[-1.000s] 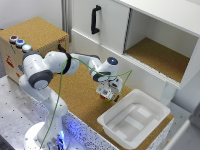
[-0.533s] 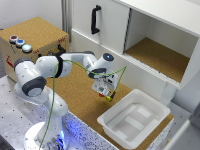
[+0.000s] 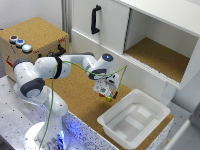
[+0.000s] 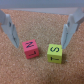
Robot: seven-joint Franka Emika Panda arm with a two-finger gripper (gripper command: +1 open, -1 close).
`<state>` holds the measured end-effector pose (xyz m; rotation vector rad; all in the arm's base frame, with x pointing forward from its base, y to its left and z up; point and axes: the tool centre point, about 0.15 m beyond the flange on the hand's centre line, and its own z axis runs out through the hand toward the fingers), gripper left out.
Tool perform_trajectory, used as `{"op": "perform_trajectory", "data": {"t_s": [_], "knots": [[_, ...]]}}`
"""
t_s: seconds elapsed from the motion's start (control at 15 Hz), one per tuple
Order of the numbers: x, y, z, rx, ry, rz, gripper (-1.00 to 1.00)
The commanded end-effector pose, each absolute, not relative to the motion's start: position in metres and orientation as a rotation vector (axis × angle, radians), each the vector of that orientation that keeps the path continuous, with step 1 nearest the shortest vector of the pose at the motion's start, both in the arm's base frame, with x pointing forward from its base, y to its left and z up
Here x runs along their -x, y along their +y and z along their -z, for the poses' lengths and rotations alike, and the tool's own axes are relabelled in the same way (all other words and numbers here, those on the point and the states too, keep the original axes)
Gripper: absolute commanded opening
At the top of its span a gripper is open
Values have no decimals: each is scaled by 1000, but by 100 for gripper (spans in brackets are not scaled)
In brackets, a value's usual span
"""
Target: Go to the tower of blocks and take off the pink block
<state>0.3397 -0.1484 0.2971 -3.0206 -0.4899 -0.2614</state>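
Two cubes, pink block point(image 4: 30, 48) beside yellow block point(image 4: 55, 53), sit unstacked on the counter point(image 4: 42, 22), apparently removal done, end effector point(image 4: 38, 27) open and empty above.

"N" on pink block point(image 4: 30, 48) (yellow cube point(image 4: 55, 53): "S")

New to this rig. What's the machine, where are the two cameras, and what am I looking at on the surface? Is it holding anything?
The machine is a single white robot arm with a two-fingered gripper at its end. One picture comes from a camera off the arm, looking down on the whole scene; the other comes from a camera on the wrist, looking between the fingers.

On the cork surface sit two lettered cubes, side by side and apart, not stacked: the pink block and a yellow block. A white tub sits close by the gripper, and a cabinet stands behind.

The gripper is open and holds nothing; its fingers stand either side of the cubes.
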Motion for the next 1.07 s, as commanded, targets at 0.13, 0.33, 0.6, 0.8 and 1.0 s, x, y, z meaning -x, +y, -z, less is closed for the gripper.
{"op": "perform_trajectory", "data": {"t_s": [0.13,0.33,0.6,0.8,1.0], "knots": [[-347,-139,-267,3026,-664,286,100],[-345,-118,-260,2995,-822,283,100],[-349,-93,-247,2961,-1076,297,100],[-352,-84,-234,2956,-1159,309,100],[-357,-84,-221,2981,-1178,303,100]]}}
